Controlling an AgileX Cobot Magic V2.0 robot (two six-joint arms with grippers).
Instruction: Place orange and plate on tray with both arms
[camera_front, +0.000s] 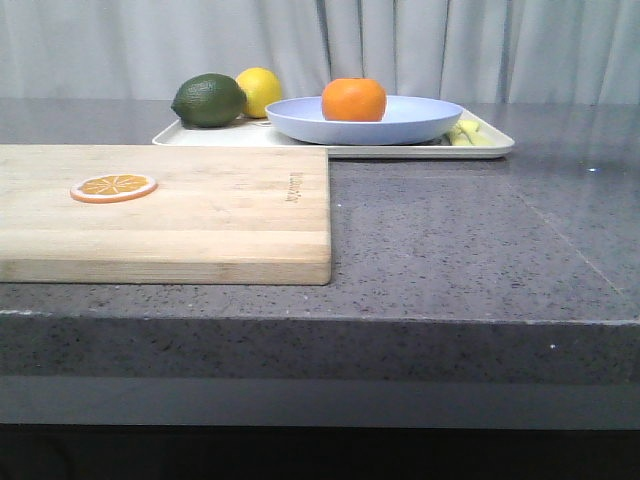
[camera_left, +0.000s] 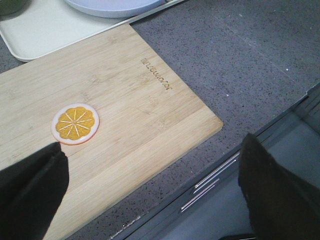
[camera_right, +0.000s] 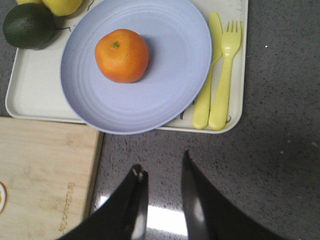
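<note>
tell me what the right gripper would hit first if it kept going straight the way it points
Probably the near rim of the plate, which overhangs the tray edge straight ahead of the right gripper. Only bare countertop lies between, though height is unclear.

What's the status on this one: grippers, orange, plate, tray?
Left gripper open, empty. Right gripper open, empty. Orange on plate, plate on tray. Nothing in the way.
</note>
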